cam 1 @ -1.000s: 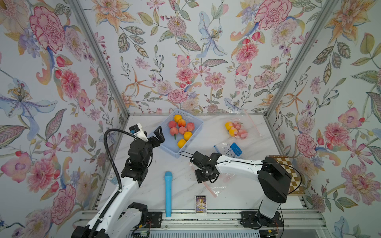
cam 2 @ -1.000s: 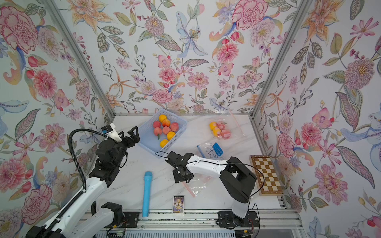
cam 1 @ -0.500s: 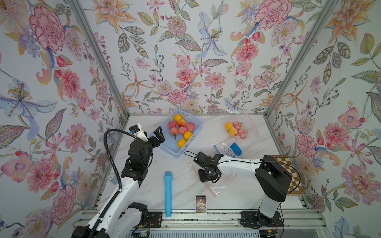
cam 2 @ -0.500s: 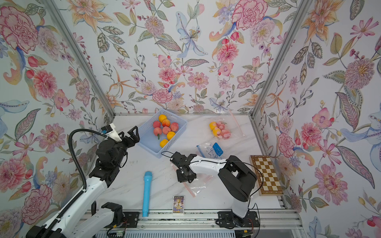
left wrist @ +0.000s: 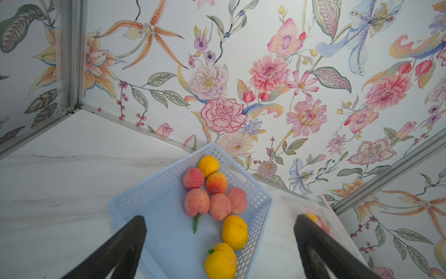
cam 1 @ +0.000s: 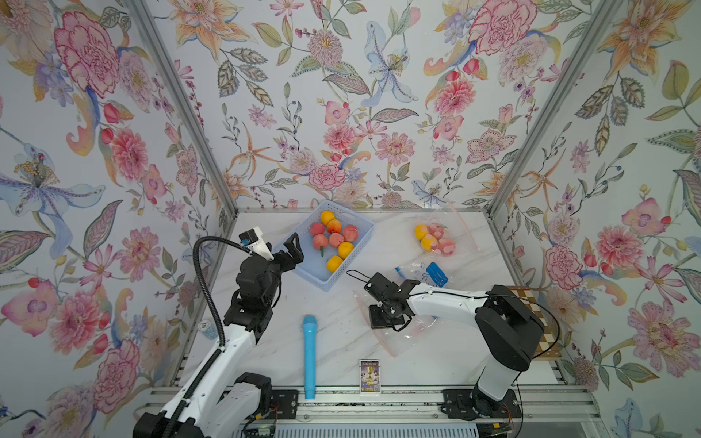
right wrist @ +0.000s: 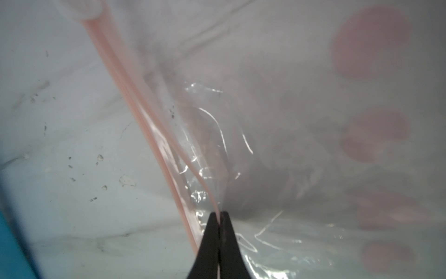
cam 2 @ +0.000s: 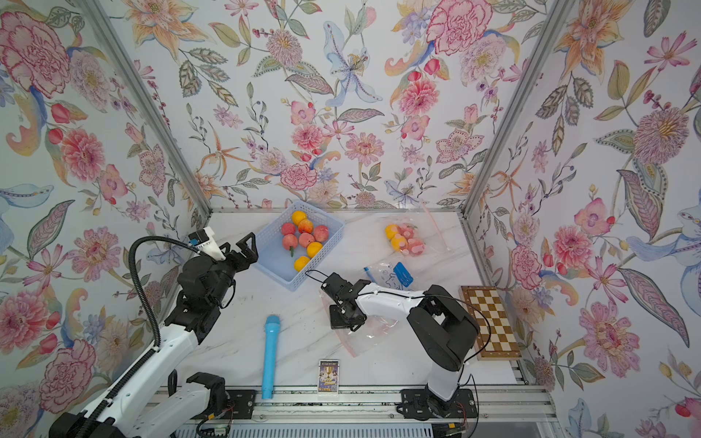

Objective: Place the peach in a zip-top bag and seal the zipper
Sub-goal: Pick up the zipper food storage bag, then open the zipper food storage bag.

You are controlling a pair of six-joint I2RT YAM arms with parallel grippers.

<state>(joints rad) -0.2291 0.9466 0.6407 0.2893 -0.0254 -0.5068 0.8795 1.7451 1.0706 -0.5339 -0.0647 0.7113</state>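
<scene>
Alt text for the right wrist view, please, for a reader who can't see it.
The right gripper, its black fingers shut, pinches the pink-edged lip of a clear plastic zip-top bag lying on the white marble table. The bag's pink zipper strip runs diagonally across the frame; blurry pink dots show on the plastic.

The walls carry a flower pattern of pink, orange and blue, and the table is white marble with grey veins. The basket is light blue with small holes, the peaches pink-red, the other fruits yellow-orange. The zip-top bag is clear with pink dots and a pink zipper strip; the board is brown-and-cream checked.
</scene>
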